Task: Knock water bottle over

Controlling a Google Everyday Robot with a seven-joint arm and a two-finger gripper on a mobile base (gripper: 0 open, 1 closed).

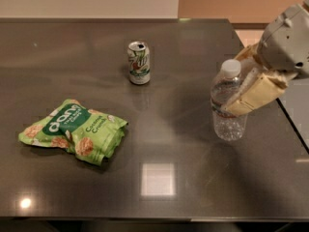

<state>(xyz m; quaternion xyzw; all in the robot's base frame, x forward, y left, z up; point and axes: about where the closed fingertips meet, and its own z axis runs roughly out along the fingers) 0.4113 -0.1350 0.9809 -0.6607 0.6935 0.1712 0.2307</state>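
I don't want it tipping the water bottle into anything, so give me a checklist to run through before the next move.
1. Water bottle held upright, not yet knocked over: ok.
2. White cap on the bottle: ok.
3. Pincer at the bottle's right side, near the table's right edge: ok.
4. Whether the pincer is clamping the bottle: yes.
5. Table just left of the bottle, nothing lying there: ok.
6. Soda can and green snack bag well apart from the bottle: ok.
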